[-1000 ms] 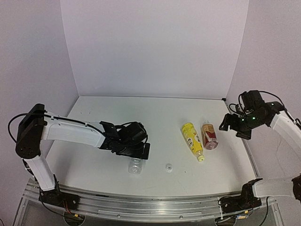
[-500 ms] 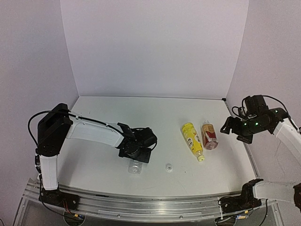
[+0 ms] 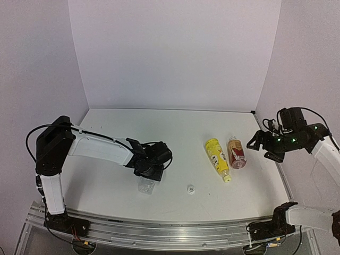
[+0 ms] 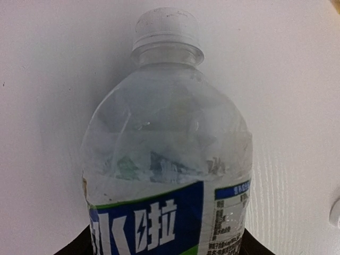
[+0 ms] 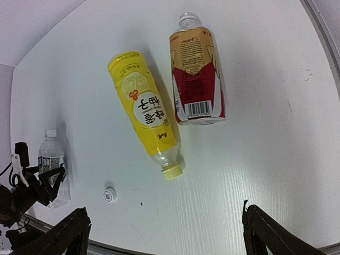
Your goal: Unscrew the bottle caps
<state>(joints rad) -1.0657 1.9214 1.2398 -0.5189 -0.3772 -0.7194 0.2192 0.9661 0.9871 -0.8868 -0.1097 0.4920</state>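
The clear bottle with a blue-white label and a white cap fills the left wrist view, and my left gripper is closing on its lower body. From above the clear bottle pokes out toward the front edge. The slim yellow bottle lies on its side, its yellow cap pointing to the front. Beside it lies the short amber bottle with a red-beige label. My right gripper hovers open to the right of the amber bottle, holding nothing.
A loose white cap lies on the white table between the clear and yellow bottles. White walls close in the back and both sides. A metal rail runs along the front edge.
My left gripper has started closing on the clear bottle, which has shifted slightly left and tilted. The right gripper drifted a little to the right.
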